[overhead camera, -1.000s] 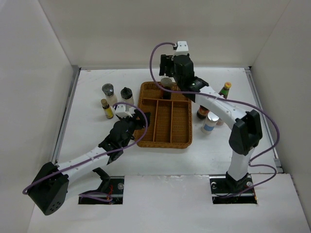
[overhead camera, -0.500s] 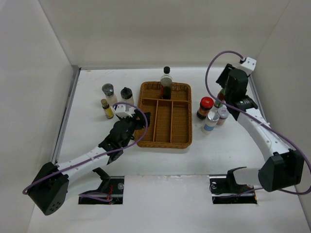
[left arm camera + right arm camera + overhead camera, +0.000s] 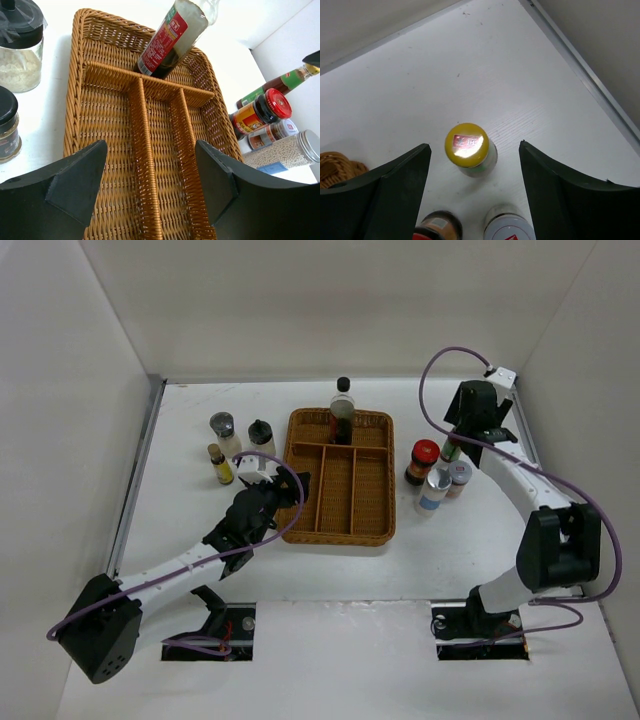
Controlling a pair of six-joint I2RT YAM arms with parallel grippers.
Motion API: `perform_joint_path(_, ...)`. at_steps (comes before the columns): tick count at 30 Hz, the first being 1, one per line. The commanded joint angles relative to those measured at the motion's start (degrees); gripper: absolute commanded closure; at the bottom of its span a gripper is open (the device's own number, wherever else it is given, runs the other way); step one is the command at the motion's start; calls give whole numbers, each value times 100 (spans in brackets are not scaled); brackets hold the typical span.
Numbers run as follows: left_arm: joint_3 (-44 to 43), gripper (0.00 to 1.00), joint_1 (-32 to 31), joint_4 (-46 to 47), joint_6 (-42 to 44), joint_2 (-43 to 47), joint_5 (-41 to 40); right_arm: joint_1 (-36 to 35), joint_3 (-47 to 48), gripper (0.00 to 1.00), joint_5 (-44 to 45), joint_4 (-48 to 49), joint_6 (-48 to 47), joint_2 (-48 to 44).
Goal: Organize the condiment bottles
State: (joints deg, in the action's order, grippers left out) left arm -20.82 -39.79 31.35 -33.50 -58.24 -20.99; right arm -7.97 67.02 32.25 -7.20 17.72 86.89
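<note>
A tall clear bottle of dark liquid (image 3: 342, 412) stands in the far compartment of the wicker basket (image 3: 372, 510); it also shows in the left wrist view (image 3: 167, 42). My right gripper (image 3: 458, 440) is open and empty, above a yellow-capped green bottle (image 3: 466, 145) that sits between its fingers (image 3: 400, 190). A red-capped jar (image 3: 422, 460), a silver-capped shaker (image 3: 434, 490) and a small jar (image 3: 459, 476) stand beside it. My left gripper (image 3: 290, 485) is open and empty over the basket's near left part (image 3: 100, 100). A grey-capped shaker (image 3: 222, 426), a black-capped jar (image 3: 261, 433) and a small yellow bottle (image 3: 219, 464) stand left of the basket.
The basket has three long near compartments with woven dividers (image 3: 142, 150). White walls enclose the table; a metal rail (image 3: 590, 80) runs along the right edge near the right-hand bottles.
My right arm left the tall bottle standing in the basket's far compartment and swung right, over the yellow-capped bottle. The left arm has not moved.
</note>
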Motion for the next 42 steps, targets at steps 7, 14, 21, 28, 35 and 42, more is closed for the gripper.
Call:
perform_joint_path(7, 16, 30, 11, 380, -69, -47, 60, 177, 601, 39, -421, 79, 74, 336)
perform_joint_path(14, 34, 30, 37, 380, -78, -29, 60, 151, 672, 43, -395, 35, 118, 495)
perform_joint_path(21, 34, 30, 46, 415, -87, -100, 69, 168, 716, 66, -378, -45, 65, 443)
perform_joint_path(28, 43, 30, 55, 433, -87, -109, 69, 72, 741, 77, -70, 684, -127, -128)
perform_joint_path(35, 104, 30, 55, 495, -87, -3, 60, -227, 1576, 77, 150, 782, -532, -50)
perform_joint_path(42, 87, 30, 55, 503, -87, -65, 69, -938, 2165, 76, -87, 992, -638, 240)
